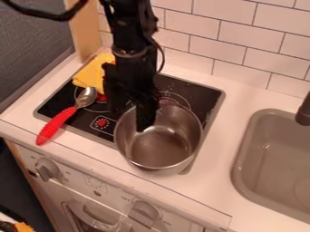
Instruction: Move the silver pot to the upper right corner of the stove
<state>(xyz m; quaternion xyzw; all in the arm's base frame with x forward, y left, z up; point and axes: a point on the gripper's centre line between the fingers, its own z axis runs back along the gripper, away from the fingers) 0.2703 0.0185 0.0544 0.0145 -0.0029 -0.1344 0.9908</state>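
The black gripper (145, 120) hangs down over the silver pot (158, 147), its lower end inside the pot near the back left part of the rim. It is open and does not hold the pot wall. The pot stands upright at the front right of the black stove (205, 95), partly over the stove's front edge. The arm hides part of the stove behind the pot.
A spoon with a red handle (56, 126) lies across the stove's left front edge. A yellow cloth (94, 72) is at the back left. To the right is a grey sink (272, 158) with a dark faucet (304, 111); a tiled wall (236, 41) stands behind.
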